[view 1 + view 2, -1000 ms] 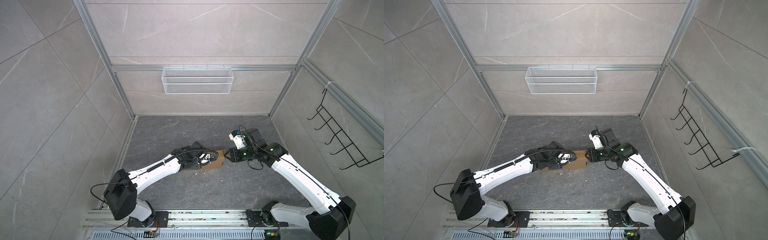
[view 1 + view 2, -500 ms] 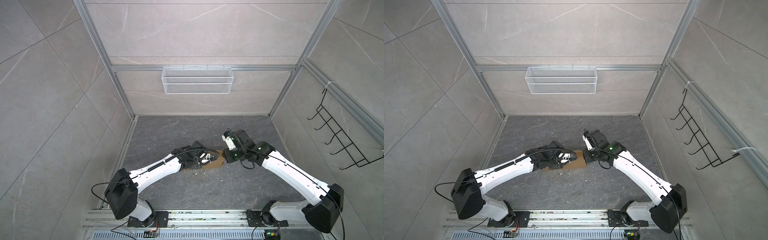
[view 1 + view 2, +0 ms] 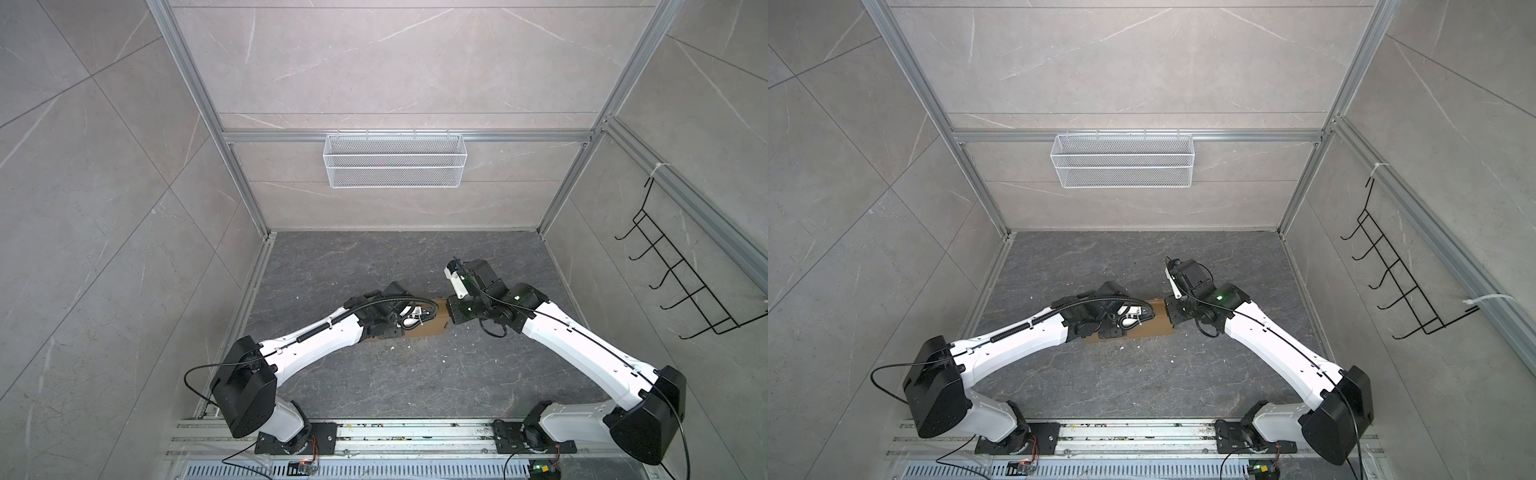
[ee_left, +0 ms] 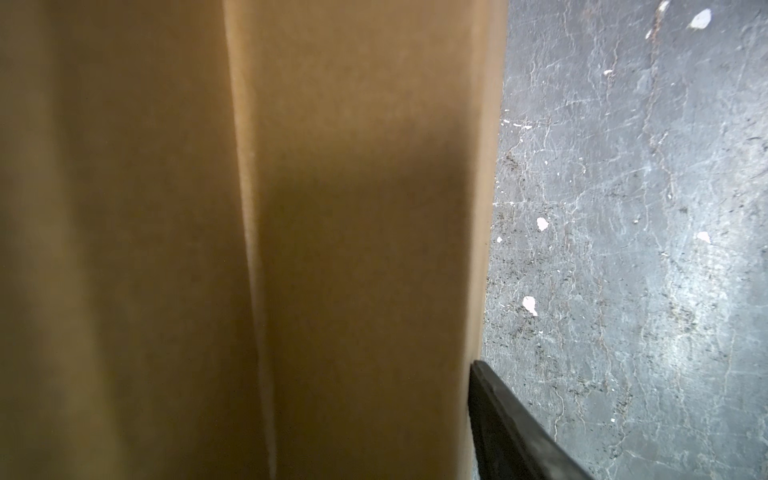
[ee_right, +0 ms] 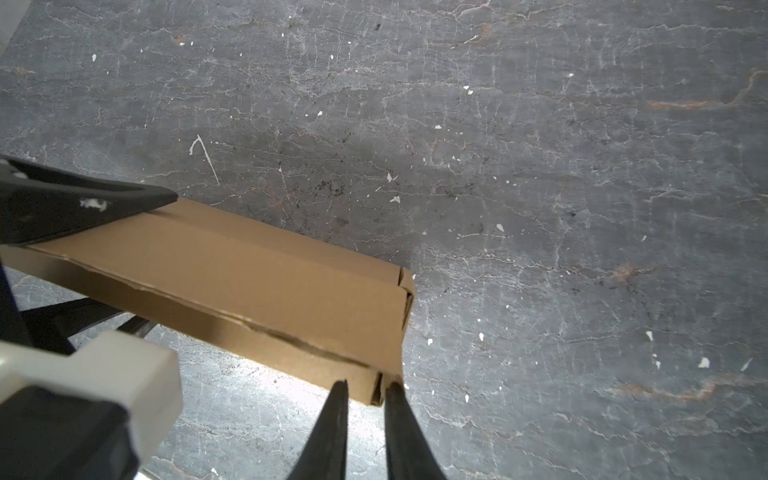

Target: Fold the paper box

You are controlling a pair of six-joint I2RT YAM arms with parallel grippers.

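Grey floor (image 5: 540,166); wrist-only detail: right fingers (image 5: 332,424) slightly apart at paper box (image 5: 249,270); left fingers (image 4: 498,415) unclear.

A dark grey, stone-veined tabletop (image 3: 374,266) carries a brown paper box (image 3: 432,326) at its centre, seen in both top views (image 3: 1154,326). White flecks (image 3: 409,345) dot the slab, one just beside the box at 6 o'clock, another well apart toward 10 o'clock.

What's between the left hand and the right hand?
The paper box: in both top views its brown cardboard bridges the gap from the left hand to the right hand, whose fingers stand slightly apart at its end corner in the right wrist view.
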